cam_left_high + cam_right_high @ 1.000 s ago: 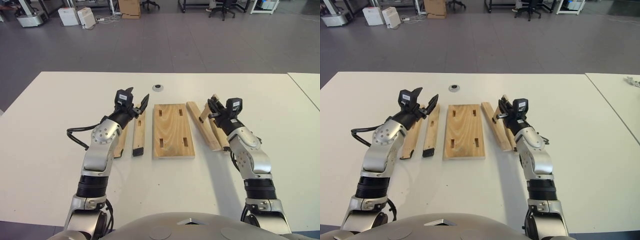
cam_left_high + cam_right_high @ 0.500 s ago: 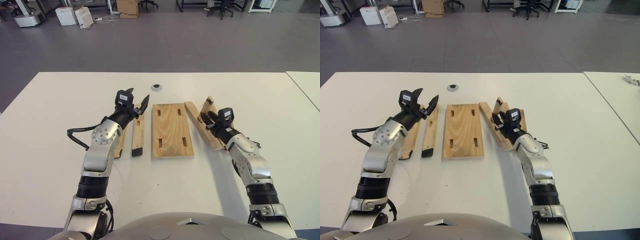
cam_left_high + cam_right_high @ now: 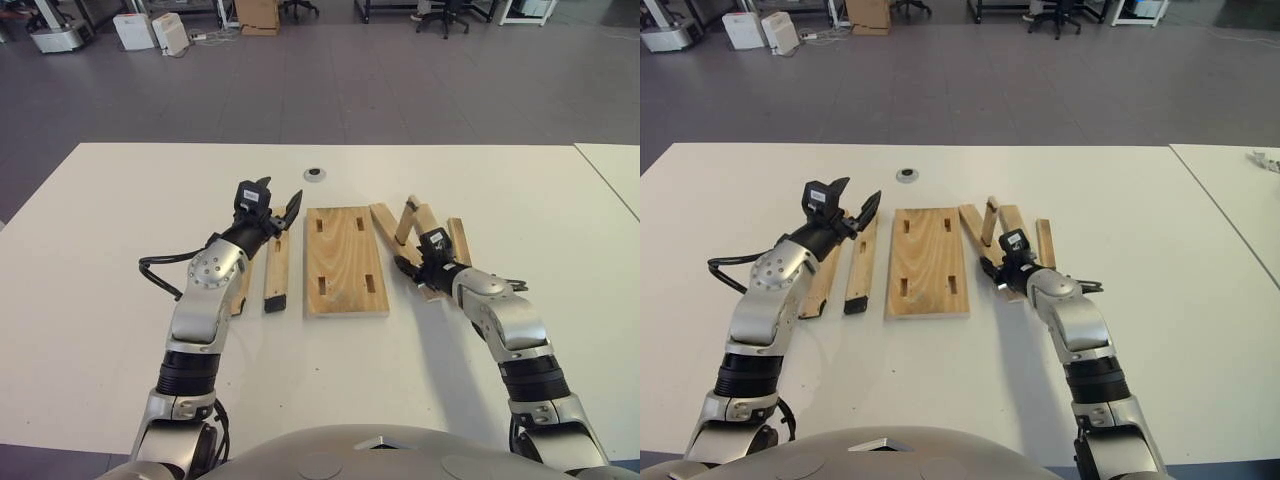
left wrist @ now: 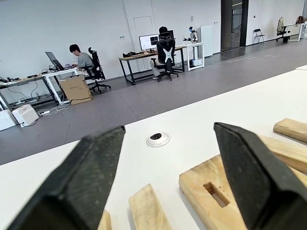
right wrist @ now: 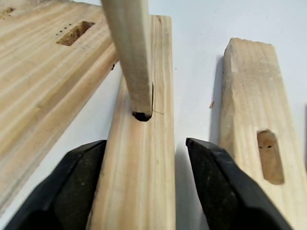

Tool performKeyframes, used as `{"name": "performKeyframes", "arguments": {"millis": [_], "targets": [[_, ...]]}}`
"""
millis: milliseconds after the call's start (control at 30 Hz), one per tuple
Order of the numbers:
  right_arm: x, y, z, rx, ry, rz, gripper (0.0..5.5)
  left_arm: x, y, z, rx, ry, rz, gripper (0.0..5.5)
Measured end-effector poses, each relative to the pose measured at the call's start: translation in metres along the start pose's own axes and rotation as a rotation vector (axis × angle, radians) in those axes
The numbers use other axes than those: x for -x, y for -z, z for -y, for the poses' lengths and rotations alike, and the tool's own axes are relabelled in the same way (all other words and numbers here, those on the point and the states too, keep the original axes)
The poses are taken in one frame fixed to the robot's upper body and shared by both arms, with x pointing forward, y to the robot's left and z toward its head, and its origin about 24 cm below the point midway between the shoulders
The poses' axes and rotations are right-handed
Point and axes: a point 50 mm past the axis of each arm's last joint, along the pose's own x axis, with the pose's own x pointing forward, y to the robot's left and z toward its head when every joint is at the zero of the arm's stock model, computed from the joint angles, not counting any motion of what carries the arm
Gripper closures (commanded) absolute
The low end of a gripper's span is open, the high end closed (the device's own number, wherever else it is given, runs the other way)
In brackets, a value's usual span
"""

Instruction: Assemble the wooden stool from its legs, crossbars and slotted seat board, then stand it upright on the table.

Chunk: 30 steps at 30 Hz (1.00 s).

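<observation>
Pale wooden seat board [image 3: 345, 262], four slots

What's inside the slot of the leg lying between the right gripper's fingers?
A crossbar has its end plugged into the slot of that leg and stands up from it at a tilt. How deep the end goes is hidden inside the wood.

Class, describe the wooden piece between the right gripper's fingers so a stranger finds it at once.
Find the big slotted seat board; legs lie to its right. Take the leg beside the board: unlike its neighbour, a crossbar sticks up from its slot.
</observation>
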Motion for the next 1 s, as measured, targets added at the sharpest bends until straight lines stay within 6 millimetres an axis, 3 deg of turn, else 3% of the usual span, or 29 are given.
{"name": "performKeyframes", "arguments": {"millis": [167,233,333,433,567,700,833,1000], "targets": [[-0.001,0.000,0.000,0.001,0.000,-0.019,3.30,-0.001,0.002,0.003,0.010,0.001,-0.007,2.10],[-0.001,-0.001,0.000,-0.018,0.005,-0.015,3.41,-0.001,0.002,0.003,0.010,0.002,-0.007,2.10],[-0.003,-0.002,-0.001,-0.048,0.019,-0.008,3.41,-0.002,0.005,0.007,0.070,0.021,-0.031,1.61],[-0.002,-0.008,0.000,-0.092,0.011,0.048,3.41,-0.004,0.008,0.017,0.320,0.053,-0.057,1.40],[0.017,-0.051,-0.019,0.008,-0.192,0.323,3.41,-0.010,-0.007,0.034,0.714,0.145,-0.025,1.40],[0.032,-0.069,-0.034,0.077,-0.344,0.455,3.41,-0.015,-0.022,0.038,0.961,0.200,0.006,1.40],[0.039,-0.074,-0.048,0.116,-0.431,0.509,3.41,-0.018,-0.033,0.037,1.055,0.221,0.034,2.07],[0.038,-0.065,-0.055,0.140,-0.470,0.488,3.41,-0.018,-0.035,0.037,1.086,0.223,0.034,2.81]]}}
